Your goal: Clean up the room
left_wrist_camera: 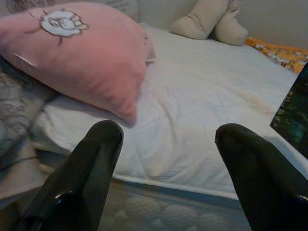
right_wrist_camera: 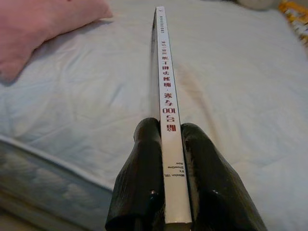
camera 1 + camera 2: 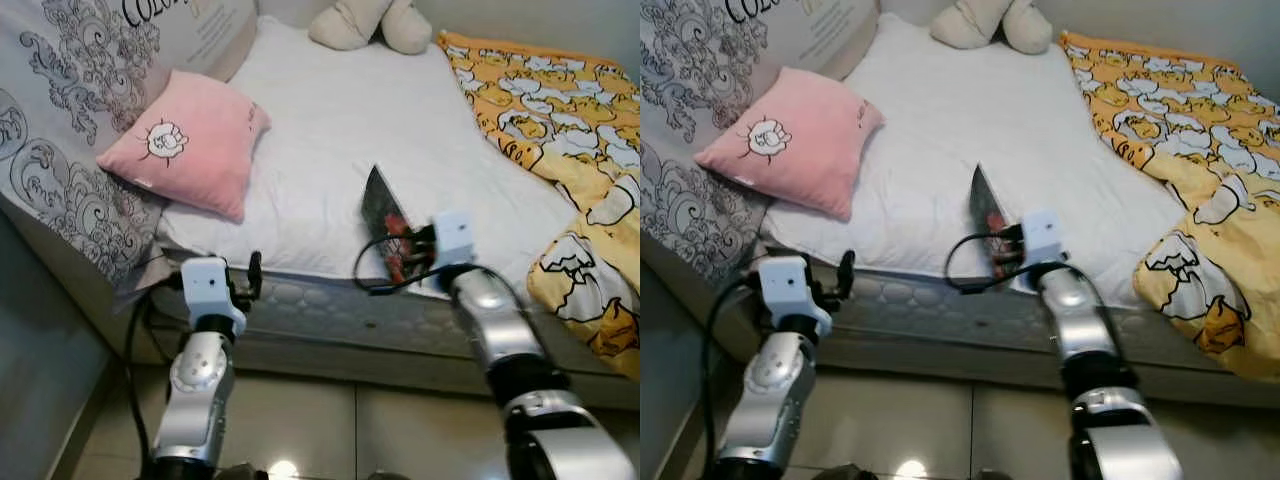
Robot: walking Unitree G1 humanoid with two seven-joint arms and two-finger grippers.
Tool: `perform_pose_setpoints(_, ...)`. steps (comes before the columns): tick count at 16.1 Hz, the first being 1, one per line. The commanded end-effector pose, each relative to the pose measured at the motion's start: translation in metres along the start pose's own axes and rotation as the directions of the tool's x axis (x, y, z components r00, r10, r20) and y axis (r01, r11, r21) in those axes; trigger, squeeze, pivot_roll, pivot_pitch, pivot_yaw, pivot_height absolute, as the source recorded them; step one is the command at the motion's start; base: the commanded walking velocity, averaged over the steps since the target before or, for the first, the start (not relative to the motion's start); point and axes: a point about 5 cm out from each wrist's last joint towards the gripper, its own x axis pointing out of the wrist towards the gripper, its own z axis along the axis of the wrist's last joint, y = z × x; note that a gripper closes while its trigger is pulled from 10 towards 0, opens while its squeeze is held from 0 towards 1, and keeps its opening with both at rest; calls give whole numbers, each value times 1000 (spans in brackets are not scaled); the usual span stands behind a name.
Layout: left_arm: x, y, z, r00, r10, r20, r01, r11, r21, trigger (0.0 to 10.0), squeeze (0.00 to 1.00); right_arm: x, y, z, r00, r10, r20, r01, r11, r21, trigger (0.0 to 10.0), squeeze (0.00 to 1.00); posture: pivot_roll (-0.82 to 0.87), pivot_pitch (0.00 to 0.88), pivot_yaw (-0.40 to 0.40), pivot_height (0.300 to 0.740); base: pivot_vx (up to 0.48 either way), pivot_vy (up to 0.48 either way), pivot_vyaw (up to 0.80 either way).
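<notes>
a: what's the room like?

b: a bed with a white quilted sheet [image 3: 330, 130] over a padded mattress edge [image 3: 330, 305], and glossy floor tiles [image 3: 300, 420] in front of it. a pink pillow [image 3: 190, 140] with a small cartoon face lies by the grey patterned headboard cushion [image 3: 60, 130]. a beige plush toy [image 3: 370, 22] sits at the far end, and an orange-and-white cartoon blanket [image 3: 560, 150] is bunched along the right side.

a: and the book?

b: a thin book [image 2: 168, 110] stands on edge over the sheet near the mattress's front edge, just beyond the right arm. its long axis runs away from the robot, toward the plush toy. the white spine with red printed characters faces up in the right wrist view; the cover looks dark and glossy.

a: the grippers?

b: the right gripper [image 2: 173, 183] is clamped on the near end of the book, one black finger pressed against each cover. the left gripper [image 1: 168, 159] hovers in front of the mattress edge below the pink pillow, its fingers spread wide with nothing between them.
</notes>
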Motion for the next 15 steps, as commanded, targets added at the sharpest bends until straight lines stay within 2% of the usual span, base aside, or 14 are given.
perform_pose_setpoints(1, 3, -5, 6, 1000, -24, 20, 24, 1000, 20, 10000, 0, 1, -4, 15, 996, -26, 85, 26, 1000, 2, 10000, 0, -46, 0, -68, 740, 0, 0, 0)
perform_pose_setpoints(3, 6, -5, 9, 999, -19, 27, 18, 1000, 23, 10000, 0, 1, -2, 15, 995, -19, 95, 19, 1000, -1, 10000, 0, -51, 0, -60, 740, 0, 0, 0)
perform_pose_setpoints(4, 9, -2, 15, 999, -2, 50, -1, 998, 62, 10000, 0, 1, -1, 24, 988, -24, 156, 27, 999, -22, 10000, 0, -70, 0, -32, 740, 0, 0, 0)
perform_pose_setpoints(5, 9, -1, 17, 998, 2, 58, -7, 997, 78, 10000, 0, 1, -2, 26, 985, -29, 172, 33, 999, -23, 10000, 0, -70, 0, -32, 740, 0, 0, 0)
perform_pose_setpoints(6, 11, 0, 22, 997, -7, 81, -4, 990, 138, 10000, 0, 0, -5, 30, 976, -55, 209, 54, 998, 13, 10000, 0, -70, 0, -32, 740, 0, 0, 0)
perform_pose_setpoints(7, 11, -1, 25, 996, -18, 91, 4, 988, 155, 10000, 0, -1, -6, 29, 975, -67, 210, 63, 998, 24, 10000, 0, -81, 0, -10, 740, 0, 0, 0)
perform_pose_setpoints(9, 13, 1, 27, 996, -27, 90, 14, 990, 140, 10000, 0, -2, -6, 23, 977, -91, 192, 83, 995, 46, 10000, 0, -83, 0, 9, 740, 0, 0, 0)
perform_pose_setpoints(10, 14, 2, 27, 996, -27, 84, 18, 994, 106, 10000, 0, -3, -1, 22, 978, -79, 195, 72, 997, 41, 10000, 0, -85, 0, 14, 740, 0, 0, 0)
perform_pose_setpoints(15, 16, 2, 29, 995, -11, 95, 3, 996, 88, 10000, 0, 0, 0, 27, 975, -63, 214, 59, 998, 23, 10000, 0, -83, 0, 14, 740, 425, 0, 0)
